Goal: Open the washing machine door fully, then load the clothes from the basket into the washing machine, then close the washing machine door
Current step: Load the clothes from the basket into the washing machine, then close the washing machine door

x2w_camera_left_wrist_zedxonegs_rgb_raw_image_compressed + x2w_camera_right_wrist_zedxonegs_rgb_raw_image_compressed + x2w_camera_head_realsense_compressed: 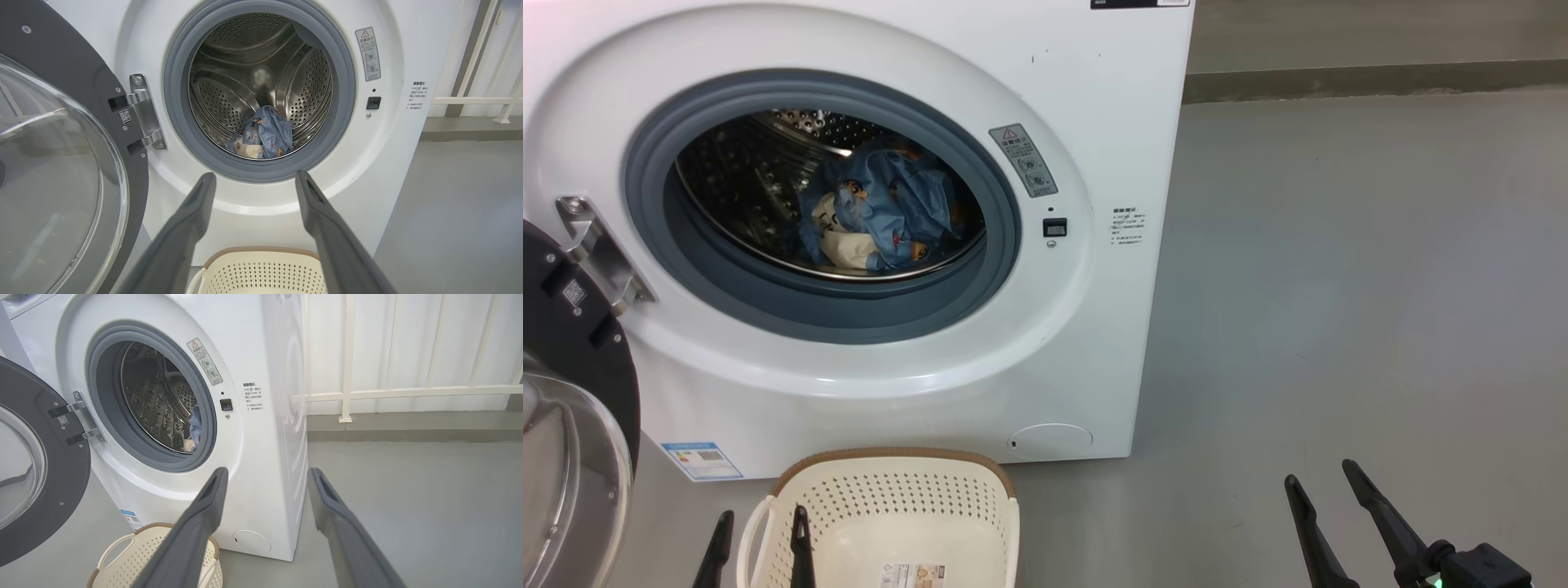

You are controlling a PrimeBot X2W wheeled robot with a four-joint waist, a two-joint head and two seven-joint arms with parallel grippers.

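Currently, the white front-loading washing machine (1094, 122) stands on the grey floor (1339, 286) with its large round glossy black door (580, 343) swung wide open to the robot's left on a metal hinge (596, 245). The door's clear glass porthole (564, 482) bulges toward the head camera.

1. Load. The clothes (890, 208), a small bundle of light blue printed fabric with a cream piece, lie at the bottom of the perforated steel drum (229, 98), behind the grey rubber gasket (1005, 245).
2. Container. The small cream-white perforated plastic basket (890, 454) with a brown woven-look rim sits on the floor just in front of the machine, below the door opening. Its bare floor carries a label sticker (913, 575).
3. Left tool (254, 174). Its two dark fingers stand spread wide apart and grip nothing. It hangs above the basket and points at the lower edge of the gasket. In the head view one finger lies outside the basket's left handle and the other over the basket's inner wall; contact cannot be determined.
4. Right tool (1320, 474). Its fingers are likewise spread and grip nothing. It hangs over bare floor, well apart from the basket, to the right of the machine's front corner.
5. Markings. A blue energy sticker (701, 460) and a round flap (1052, 439) sit low on the front panel.
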